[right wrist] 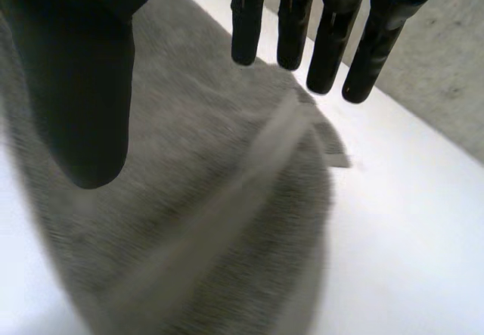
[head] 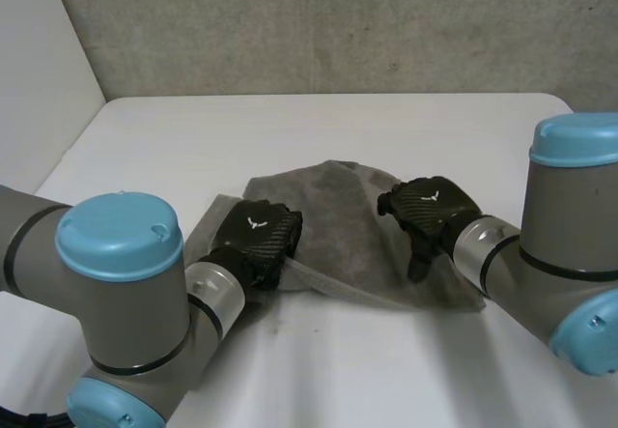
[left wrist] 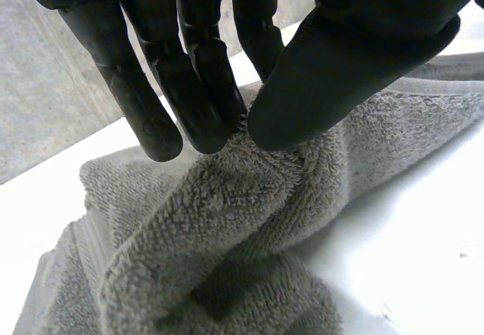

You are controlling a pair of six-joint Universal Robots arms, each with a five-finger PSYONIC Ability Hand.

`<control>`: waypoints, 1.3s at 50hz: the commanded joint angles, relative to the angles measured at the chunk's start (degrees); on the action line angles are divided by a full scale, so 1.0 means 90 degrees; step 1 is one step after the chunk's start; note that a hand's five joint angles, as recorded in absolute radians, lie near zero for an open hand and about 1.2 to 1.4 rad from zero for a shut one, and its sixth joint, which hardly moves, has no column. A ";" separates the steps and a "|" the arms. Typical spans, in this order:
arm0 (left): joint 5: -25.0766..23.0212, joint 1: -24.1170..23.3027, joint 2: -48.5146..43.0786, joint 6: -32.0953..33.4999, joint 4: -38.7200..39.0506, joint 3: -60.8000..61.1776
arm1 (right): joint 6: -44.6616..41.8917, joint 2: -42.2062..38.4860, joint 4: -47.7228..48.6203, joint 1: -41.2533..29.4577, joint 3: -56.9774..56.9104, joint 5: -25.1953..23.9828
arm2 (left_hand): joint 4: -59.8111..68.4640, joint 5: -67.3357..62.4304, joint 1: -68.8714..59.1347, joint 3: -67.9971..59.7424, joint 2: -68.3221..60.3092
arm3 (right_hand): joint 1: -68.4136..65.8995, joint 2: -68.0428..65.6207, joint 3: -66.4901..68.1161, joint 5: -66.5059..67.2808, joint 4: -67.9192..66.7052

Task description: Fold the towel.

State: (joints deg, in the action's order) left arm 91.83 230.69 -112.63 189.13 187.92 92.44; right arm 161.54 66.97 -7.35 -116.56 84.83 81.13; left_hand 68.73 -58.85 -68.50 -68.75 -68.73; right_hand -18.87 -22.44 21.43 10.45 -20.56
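In the middle of the white worktop [head: 290, 128] lies the grey towel [head: 338, 225], rumpled and bunched instead of flat, its far part humped up and its near edge running as a slanted line between my two hands. My left hand [head: 256, 240] sits on the towel's left part, close to its near edge. There my fingers [left wrist: 204, 93] come down straight against my thumb [left wrist: 340, 70], and a raised ridge of the terry cloth is pinched between them; the cloth falls away from that pinch in thick folds, and the rest of it sags onto the worktop beneath my palm.

My right hand [head: 430, 206] is over the towel's right part. Its fingers [right wrist: 333, 40] are straight and held well apart from the thumb [right wrist: 83, 85], with nothing caught between them; I cannot tell whether the tips touch the cloth. Below that palm the towel spreads out, a flat woven band crossing it, and one corner lies on the worktop just past my fingertips. My grey arms with their light-blue caps reach in from the near left and near right.
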 commanded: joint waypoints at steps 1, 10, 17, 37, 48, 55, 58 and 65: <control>0.0002 -0.0046 0.0171 0.0001 -0.0031 -0.0154 | 0.2085 0.0216 0.0202 0.0041 0.0467 -0.0781 | 0.1218 -0.1204 -0.1243 -0.1215 -0.1218 | 0.0563 0.0959 -0.0847 -0.0738 0.0750; 0.0021 -0.0124 0.0181 -0.0018 -0.0050 -0.0476 | 0.3545 -0.0260 0.0435 -0.0406 0.0371 -0.0724 | 0.1252 -0.1239 -0.1277 -0.1250 -0.1252 | 0.0986 0.1382 -0.1270 -0.1161 0.1173; 0.0031 -0.0114 0.0269 -0.0164 -0.0118 -0.0311 | 0.3194 -0.1200 0.1139 -0.0535 -0.0118 0.0194 | 0.1236 -0.1222 -0.1261 -0.1234 -0.1236 | -0.0163 0.0232 -0.0121 -0.0011 0.0024; 0.0050 -0.0124 0.0025 -0.0486 0.0076 0.0071 | 0.0664 0.0206 0.2057 0.0041 0.0808 0.0136 | -0.4069 0.4083 0.4044 0.4071 0.4069 | -0.6792 -0.6396 0.6507 0.6617 -0.6605; 0.0157 -0.0036 0.0356 -0.1971 0.0096 0.0500 | 0.0694 0.0235 0.1999 0.0255 0.1005 0.0175 | -0.4836 0.4850 0.4811 0.4839 0.4836 | -0.6792 -0.6396 0.6507 0.6617 -0.6605; 0.1183 -0.0017 0.0415 -0.2011 0.0096 0.0676 | 0.0694 0.0517 0.1989 0.0558 0.1005 0.0146 | -0.5100 0.5113 0.5075 0.5102 0.5100 | -0.6792 -0.6396 0.6507 0.6617 -0.6605; 0.1799 -0.0007 0.0435 -0.2001 0.0067 0.0735 | 0.0684 0.0694 0.1989 0.0666 0.1053 0.0136 | -0.5212 0.5226 0.5187 0.5214 0.5212 | -0.6792 -0.6396 0.6507 0.6617 -0.6605; 0.2199 0.0100 0.0416 -0.1991 -0.0050 0.0793 | 0.0684 0.0743 0.1930 0.0735 0.1112 0.0126 | -0.5137 0.5151 0.5112 0.5139 0.5137 | -0.6792 -0.6396 0.6507 0.6617 -0.6605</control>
State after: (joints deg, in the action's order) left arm 109.08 230.67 -108.66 170.88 188.44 99.19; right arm 167.73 73.14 10.36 -110.42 94.38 82.39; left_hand 19.90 -9.80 -20.34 -19.99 -19.94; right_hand -56.04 -67.47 67.88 55.86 -68.29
